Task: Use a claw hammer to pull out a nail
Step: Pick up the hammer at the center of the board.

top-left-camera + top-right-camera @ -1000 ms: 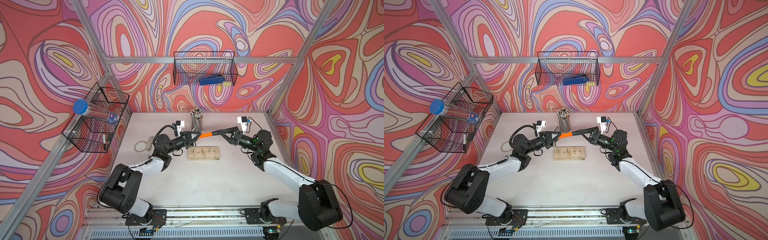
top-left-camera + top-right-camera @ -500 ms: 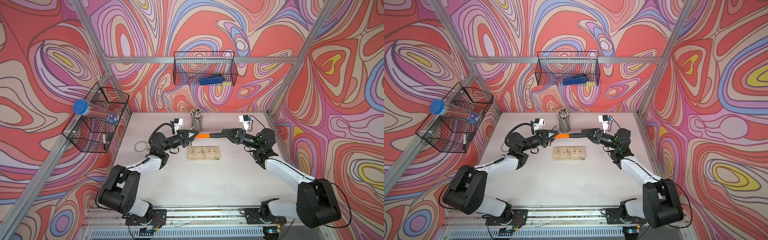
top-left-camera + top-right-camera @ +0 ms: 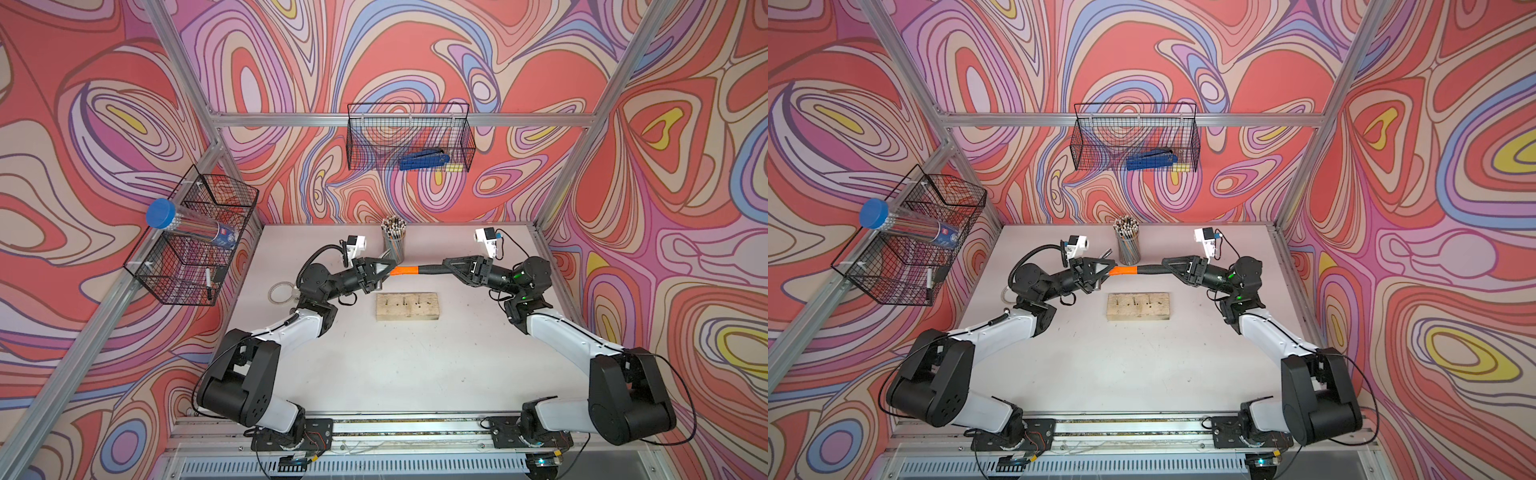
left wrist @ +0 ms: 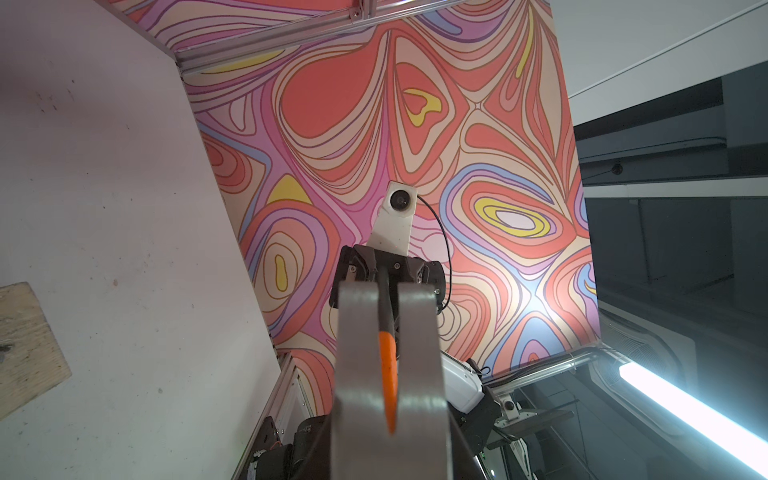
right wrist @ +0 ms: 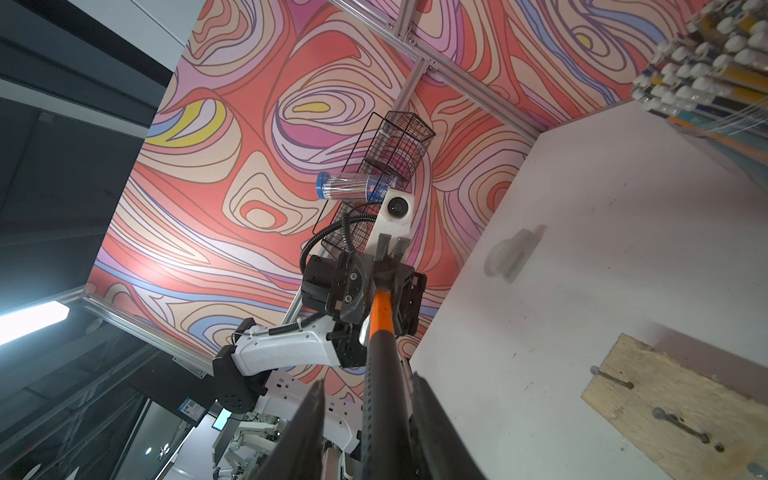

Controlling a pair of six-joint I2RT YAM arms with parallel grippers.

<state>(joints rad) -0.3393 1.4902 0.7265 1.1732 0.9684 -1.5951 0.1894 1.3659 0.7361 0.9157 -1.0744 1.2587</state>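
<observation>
Shows the claw hammer (image 3: 1124,270) lying level in mid-frame over the table (image 3: 1121,374), orange neck toward the left of the frame. Puts the left gripper (image 3: 1106,269) closed at the head end and the right gripper (image 3: 1166,264) around the black handle, possibly clamped but too small to tell. Places a wooden block (image 3: 1138,306) just below and a pencil cup (image 3: 1128,246) just above.

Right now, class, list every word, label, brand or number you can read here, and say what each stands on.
No text reads clearly.
Red-and-blue label on the clear plastic tube with a blue cap: too small to read.
Sticker outside the cell, seen from the right wrist: blurred, unreadable.
</observation>
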